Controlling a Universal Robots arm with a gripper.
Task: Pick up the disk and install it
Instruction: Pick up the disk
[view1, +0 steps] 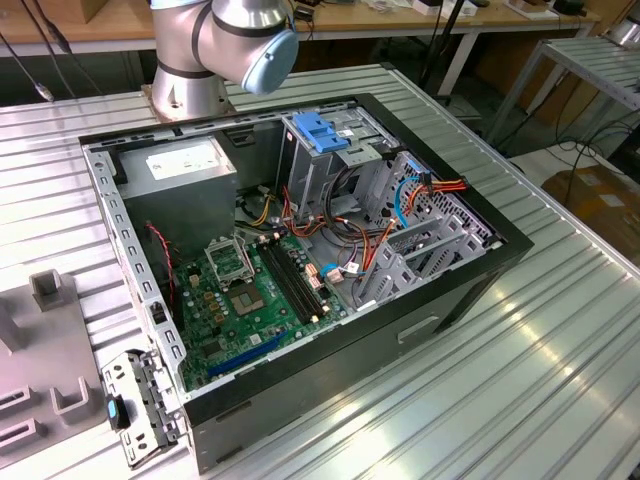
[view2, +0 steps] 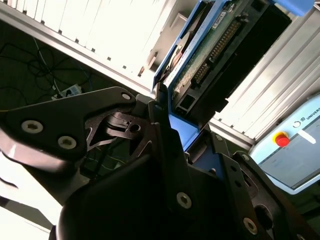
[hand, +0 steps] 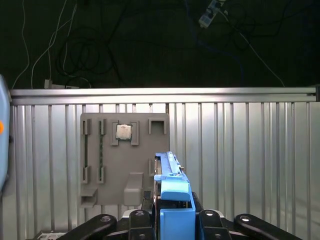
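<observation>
The disk (view2: 210, 50) is held edge-on, its green circuit board and grey body framed by a bright blue carrier rail. My gripper (view2: 172, 125) is shut on the blue handle end, with black fingers (view2: 75, 120) on both sides of it. In the first wrist view the disk (hand: 171, 172) stands up out of the gripper (hand: 175, 215) above the ribbed metal table. The open computer case (view1: 470, 290) lies on its side in the exterior view, with a tall grey drive cage (view1: 320, 175) inside.
A blue bracket (view1: 320, 130) sits fixed atop the drive cage. A grey fixture plate (hand: 125, 160) below the gripper holds a processor chip (hand: 123, 131). The arm's base (view1: 215, 50) stands behind the case. A pendant with a red button (view2: 281, 139) lies nearby.
</observation>
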